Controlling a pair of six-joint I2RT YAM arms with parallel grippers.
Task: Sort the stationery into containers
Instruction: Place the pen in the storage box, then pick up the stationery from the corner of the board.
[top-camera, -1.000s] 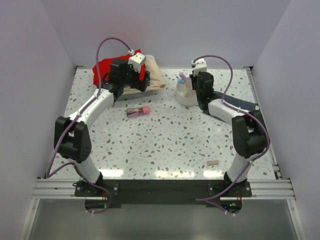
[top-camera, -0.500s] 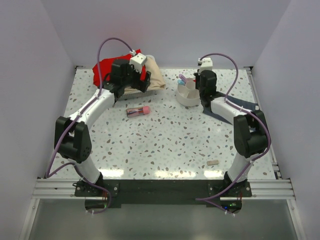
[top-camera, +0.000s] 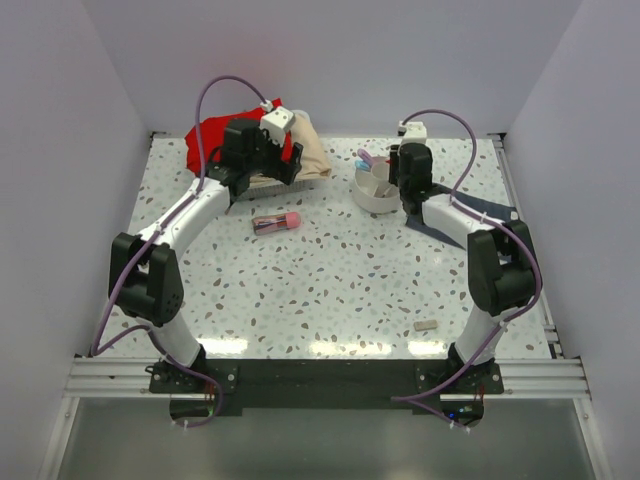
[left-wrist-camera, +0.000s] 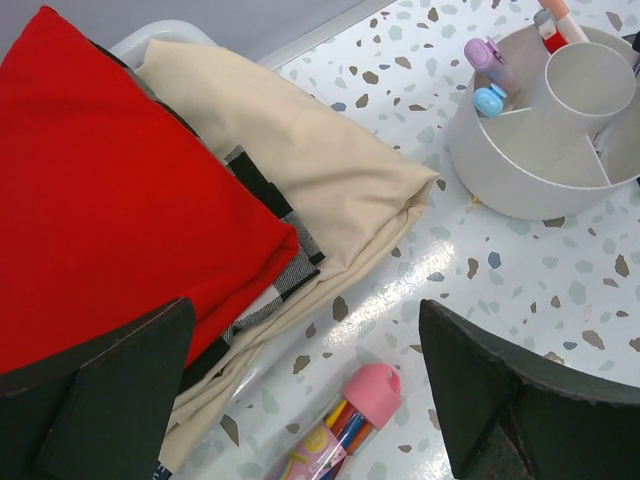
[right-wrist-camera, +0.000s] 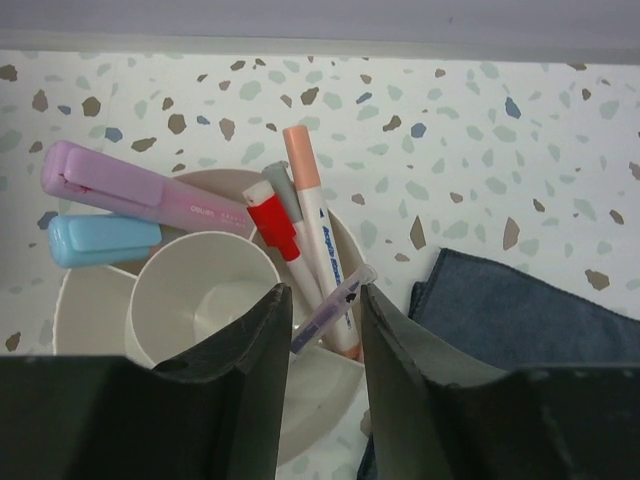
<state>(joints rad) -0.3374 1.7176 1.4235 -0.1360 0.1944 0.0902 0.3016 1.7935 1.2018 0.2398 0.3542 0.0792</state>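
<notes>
right hand (right-wrist-camera: 323, 308) hangs over the white organiser (right-wrist-camera: 75, 310) at the far right of the tabletop (top-camera: 330, 280). fingers partly spread. a thin pen (right-wrist-camera: 337, 298) lies slantwise in the gap, which looks wider than the pen, so i judge it let go, not pinched. its lower end points into the outer ring pocket on the right, where two red-and-white pens (right-wrist-camera: 318, 225) stand.

step in hand, as i read it: dropping this pen in with the others. to do it well: hold the wrist straight over that pocket, spread the fingers a little more so the pen slides free, then lift straight up. a sideways pull could catch the tall pens or nudge the organiser.

pink marker (right-wrist-camera: 140, 185) and blue marker (right-wrist-camera: 100, 240) lean in the left pocket. centre cup looks empty. blue-grey cloth (right-wrist-camera: 510, 310) lies just right of the organiser.

left hand (left-wrist-camera: 305, 385) is spread wide and holds nothing. it hovers above the cloths beyond the pink-capped tube (left-wrist-camera: 340, 430), which lies on the tabletop just near of the red cloth (left-wrist-camera: 100, 200) and beige cloth (left-wrist-camera: 300, 170). small eraser (top-camera: 426, 325) lies loose at near right, well apart from both hands.
</notes>
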